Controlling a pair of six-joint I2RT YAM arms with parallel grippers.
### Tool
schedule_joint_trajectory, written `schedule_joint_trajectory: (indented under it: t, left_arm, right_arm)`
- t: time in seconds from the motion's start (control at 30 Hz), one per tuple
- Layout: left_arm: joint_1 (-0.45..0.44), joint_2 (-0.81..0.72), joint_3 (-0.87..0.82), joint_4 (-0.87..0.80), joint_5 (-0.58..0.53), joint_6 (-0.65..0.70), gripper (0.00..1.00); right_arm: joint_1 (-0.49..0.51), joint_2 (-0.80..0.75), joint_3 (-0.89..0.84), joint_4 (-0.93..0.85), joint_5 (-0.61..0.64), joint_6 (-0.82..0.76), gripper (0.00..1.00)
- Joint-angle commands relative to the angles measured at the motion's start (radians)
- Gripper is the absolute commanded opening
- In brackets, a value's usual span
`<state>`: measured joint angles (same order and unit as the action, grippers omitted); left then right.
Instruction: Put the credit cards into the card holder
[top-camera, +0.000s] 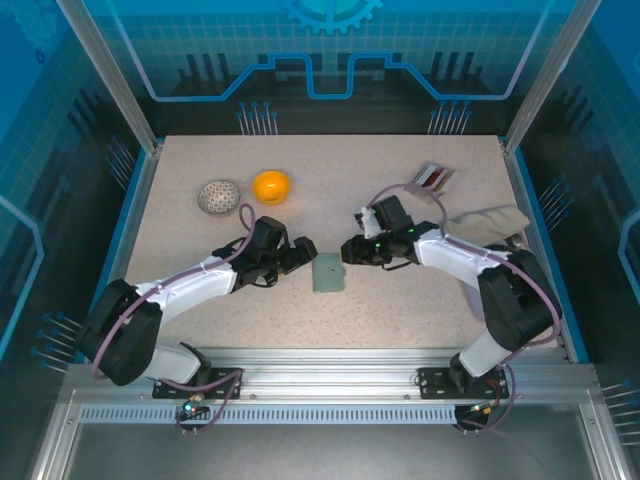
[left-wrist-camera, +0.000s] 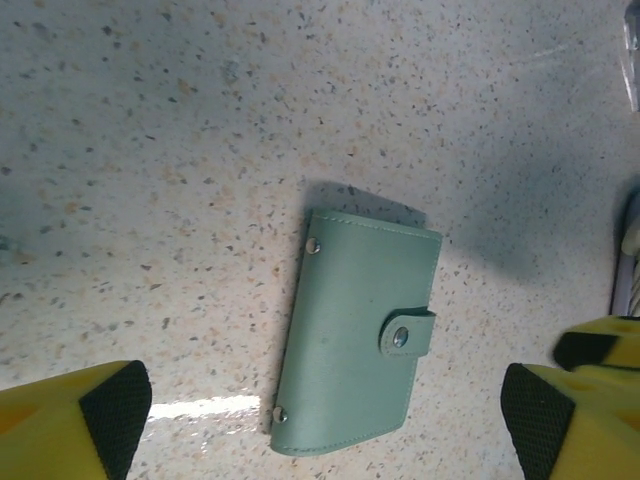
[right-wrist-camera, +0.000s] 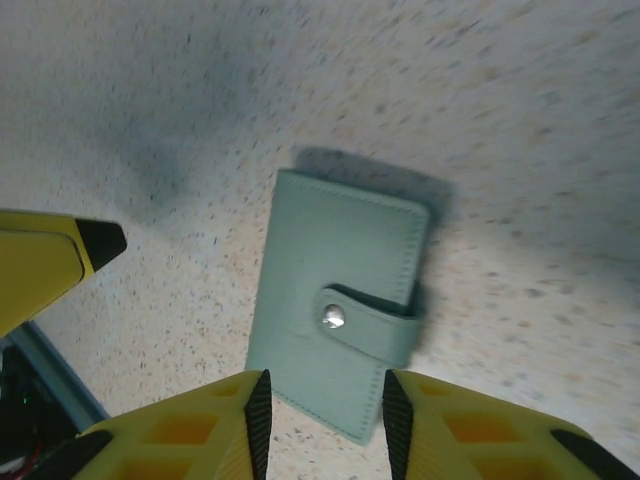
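The card holder (left-wrist-camera: 355, 335) lies flat, snapped shut, on the desk (left-wrist-camera: 150, 150), just below the left end effector (left-wrist-camera: 327, 410) and the right end effector (right-wrist-camera: 322, 410). We judge it light, thin, slippery; best taken by its long edges. The left one is wide open, the right one half open, both empty.

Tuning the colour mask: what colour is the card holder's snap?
Shiny silver snap on the pale green card holder; best in the left wrist view.
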<state>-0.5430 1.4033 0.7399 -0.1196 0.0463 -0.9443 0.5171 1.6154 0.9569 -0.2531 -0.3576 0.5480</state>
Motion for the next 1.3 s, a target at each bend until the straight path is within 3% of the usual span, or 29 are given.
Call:
schedule_joint_trajectory:
  t: [0.0,0.13,0.27,0.37,0.8,1.27]
  left_arm:
    - [0.002,0.040,0.016,0.032,0.056,-0.019,0.92]
    - [0.002,0.082,0.041,0.022,0.079,-0.011,0.88]
    - [0.002,0.121,0.056,0.030,0.119,-0.009,0.85]
    - [-0.006,0.153,0.076,0.023,0.142,0.005,0.80]
    - [-0.073,0.293,0.164,0.017,0.199,0.018,0.63]
    - [-0.072,0.263,0.136,0.061,0.229,0.028,0.22]
  right_arm:
    - [0.031,0.064,0.041,0.017,-0.049,0.027,0.36]
    - [0.041,0.147,0.062,0.011,-0.096,0.021,0.33]
    - [0.044,0.206,0.075,-0.050,-0.058,0.012,0.30]
    - [0.038,0.211,0.051,-0.086,0.004,-0.003,0.28]
    - [0.018,0.194,-0.024,-0.049,0.034,0.034,0.27]
    - [0.001,0.172,-0.038,-0.037,0.060,0.082,0.27]
